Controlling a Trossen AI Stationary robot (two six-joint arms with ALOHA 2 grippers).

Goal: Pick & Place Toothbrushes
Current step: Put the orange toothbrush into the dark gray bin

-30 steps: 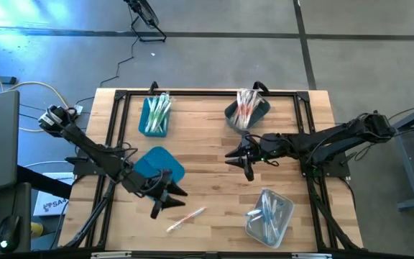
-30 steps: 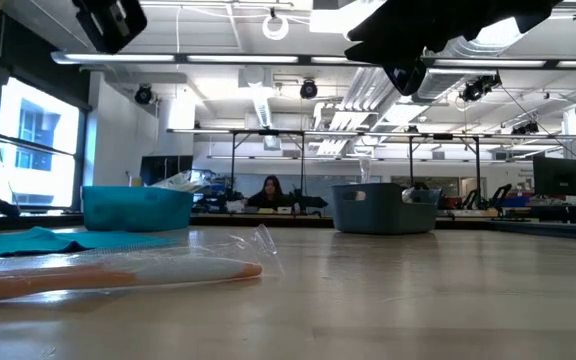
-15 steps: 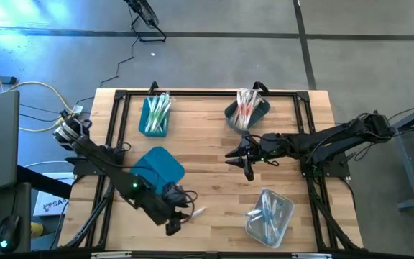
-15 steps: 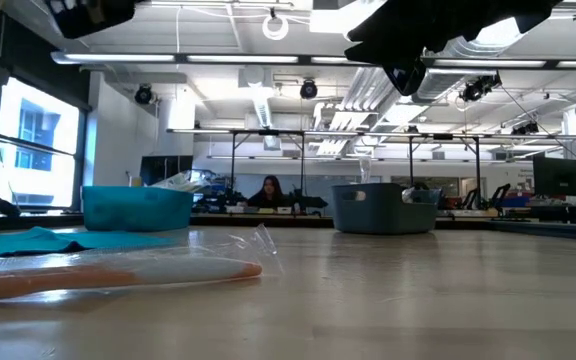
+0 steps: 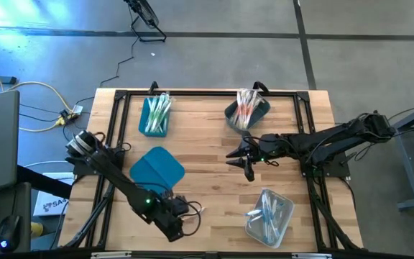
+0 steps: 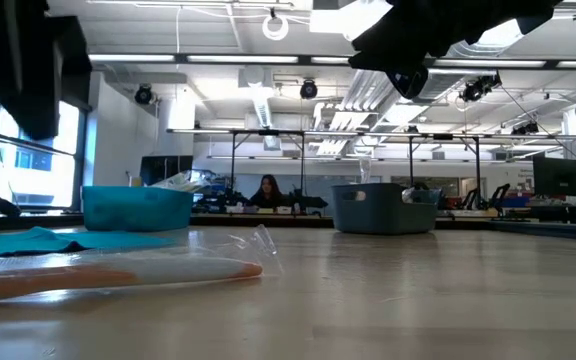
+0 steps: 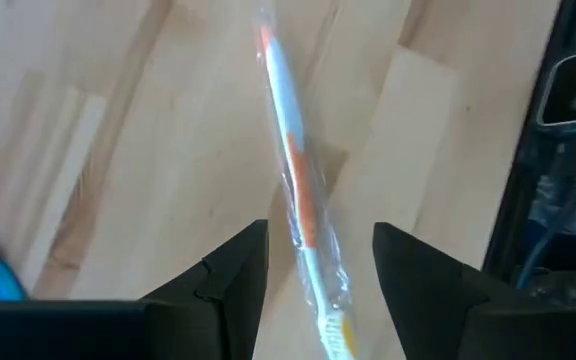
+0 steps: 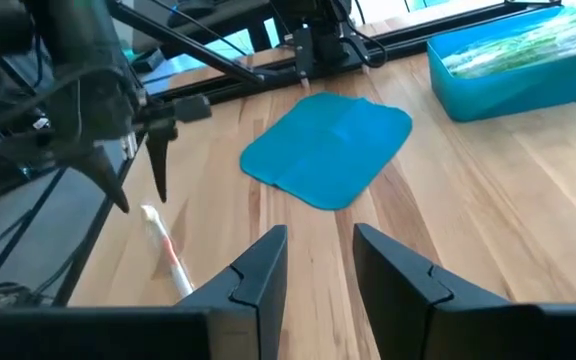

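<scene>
One wrapped toothbrush (image 7: pixel 298 200) | lies below fingers of left gripper (image 7: pixel 313 262) | gripper spread, not pinching

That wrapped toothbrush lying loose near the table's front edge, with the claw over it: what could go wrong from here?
The toothbrush lies below the open left gripper fingers, in a crinkly clear wrapper; the fingers might pinch only film and let it slip. It lies aslant to the fingers, so closing may twist or nudge it aside. It sits near the table front edge, so a push could send it off.
</scene>
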